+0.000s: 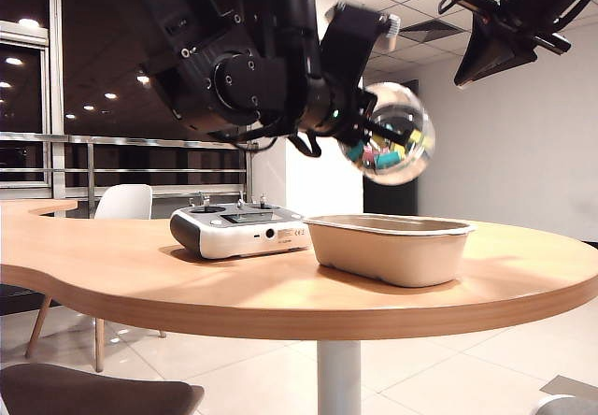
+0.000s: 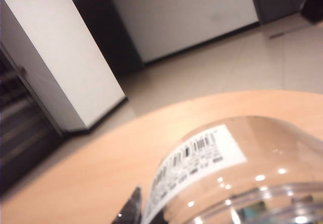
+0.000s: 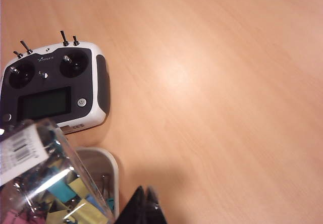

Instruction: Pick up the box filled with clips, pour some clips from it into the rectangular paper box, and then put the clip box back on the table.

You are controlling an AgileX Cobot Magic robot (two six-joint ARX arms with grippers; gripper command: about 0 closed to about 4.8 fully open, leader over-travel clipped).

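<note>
The box filled with clips point(image 1: 400, 139) is a clear round jar tipped onto its side in the air, above the rectangular paper box point(image 1: 392, 258). My left gripper point(image 1: 358, 142) is shut on the jar. In the left wrist view one dark finger point(image 2: 132, 210) presses beside the barcode label of the jar point(image 2: 237, 173). Teal, yellow and pink clips point(image 1: 388, 156) show through its wall. The right wrist view shows the jar point(image 3: 43, 183) over the paper box's rim point(image 3: 115, 176). My right gripper point(image 3: 145, 209) is shut and empty, high at the right point(image 1: 464, 77).
A white-and-grey remote controller point(image 1: 238, 230) lies on the table point(image 1: 140, 275) just left of the paper box; it also appears in the right wrist view point(image 3: 53, 88). The wood top curves away at the front. A white chair point(image 1: 123, 202) stands behind the table.
</note>
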